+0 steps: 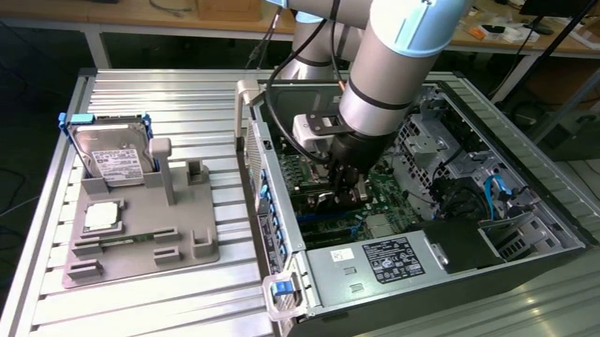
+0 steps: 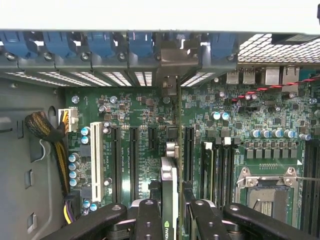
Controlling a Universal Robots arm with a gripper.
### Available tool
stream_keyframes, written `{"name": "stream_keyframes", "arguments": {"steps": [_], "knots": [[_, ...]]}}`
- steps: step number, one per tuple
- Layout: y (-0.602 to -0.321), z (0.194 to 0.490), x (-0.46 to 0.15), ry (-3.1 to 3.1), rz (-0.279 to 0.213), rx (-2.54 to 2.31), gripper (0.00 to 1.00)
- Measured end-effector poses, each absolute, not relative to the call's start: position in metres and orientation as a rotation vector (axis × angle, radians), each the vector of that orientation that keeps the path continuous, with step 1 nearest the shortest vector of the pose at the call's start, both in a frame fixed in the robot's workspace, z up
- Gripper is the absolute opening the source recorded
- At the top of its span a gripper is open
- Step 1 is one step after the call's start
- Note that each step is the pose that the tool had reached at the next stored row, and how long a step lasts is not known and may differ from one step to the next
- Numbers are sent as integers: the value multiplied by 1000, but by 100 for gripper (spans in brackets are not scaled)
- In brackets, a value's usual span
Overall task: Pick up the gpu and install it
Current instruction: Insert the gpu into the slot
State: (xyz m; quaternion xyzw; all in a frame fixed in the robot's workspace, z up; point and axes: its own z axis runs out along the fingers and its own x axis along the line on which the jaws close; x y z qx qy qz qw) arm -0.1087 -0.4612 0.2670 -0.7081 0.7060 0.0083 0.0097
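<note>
Green motherboard (image 2: pixel 135 110) faces my gripper (image 2: pixel 172 212), which is clamped on the gpu (image 2: pixel 169 172), held edge-on inside the open computer case (image 1: pixel 272 203), bracket end toward the rear slot openings (image 2: pixel 125 77) so its connector edge runs parallel with the black expansion slots (image 2: pixel 134 150).

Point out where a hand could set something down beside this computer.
Free: the slotted table between the hard drive and its far edge, and the strip between the grey fixture plate and the near edge. Crowded: inside the computer case, where the jaws hold the gpu over the motherboard.
</note>
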Motion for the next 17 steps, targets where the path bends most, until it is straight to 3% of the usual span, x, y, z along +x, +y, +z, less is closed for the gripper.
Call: {"name": "stream_keyframes", "arguments": {"steps": [17], "knots": [[-464, 267, -110, 2204, 26, -2211, 27]]}}
